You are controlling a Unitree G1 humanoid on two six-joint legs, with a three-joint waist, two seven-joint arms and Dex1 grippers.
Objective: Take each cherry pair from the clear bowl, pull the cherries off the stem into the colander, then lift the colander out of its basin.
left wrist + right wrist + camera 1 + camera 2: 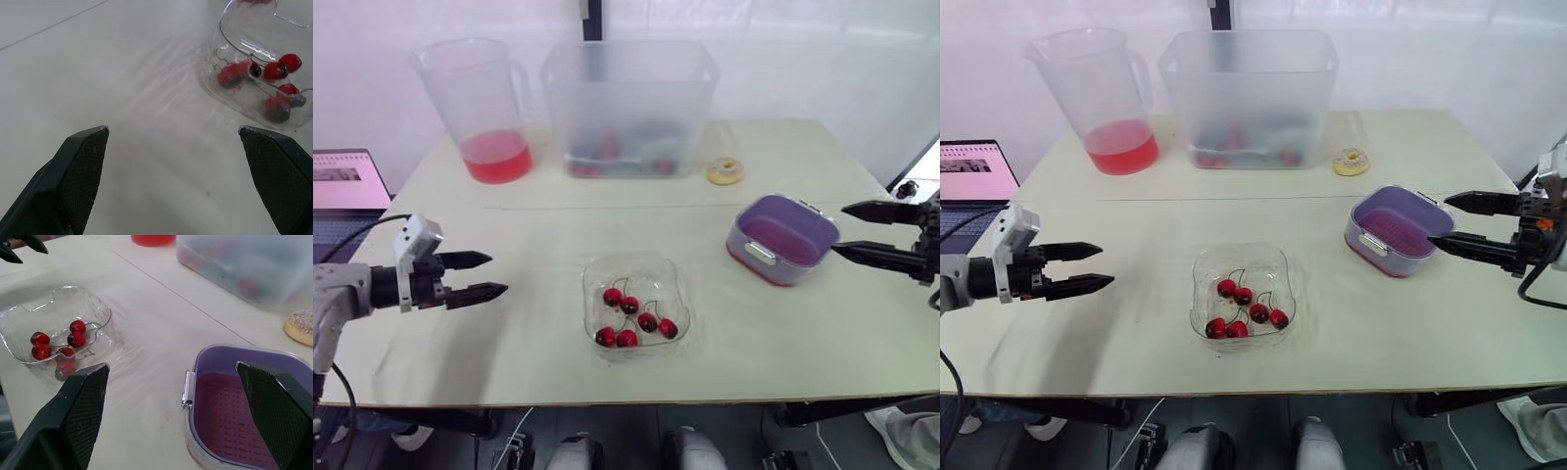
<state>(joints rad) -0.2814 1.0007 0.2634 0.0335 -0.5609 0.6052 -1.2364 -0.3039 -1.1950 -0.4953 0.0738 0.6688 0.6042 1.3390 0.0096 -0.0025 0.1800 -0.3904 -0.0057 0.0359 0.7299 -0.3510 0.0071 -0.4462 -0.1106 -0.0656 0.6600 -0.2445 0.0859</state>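
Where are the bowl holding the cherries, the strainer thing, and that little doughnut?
clear bowl point(658, 277): left eye view, bare back corner of its floor.
colander point(225, 428): right wrist view, its red perforated floor.
doughnut point(716, 173): left eye view, left side of the ring.

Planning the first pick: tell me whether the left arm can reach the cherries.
Probably yes. The left pincer is open, with bare table between it and the clear bowl; the cherries lie uncovered.
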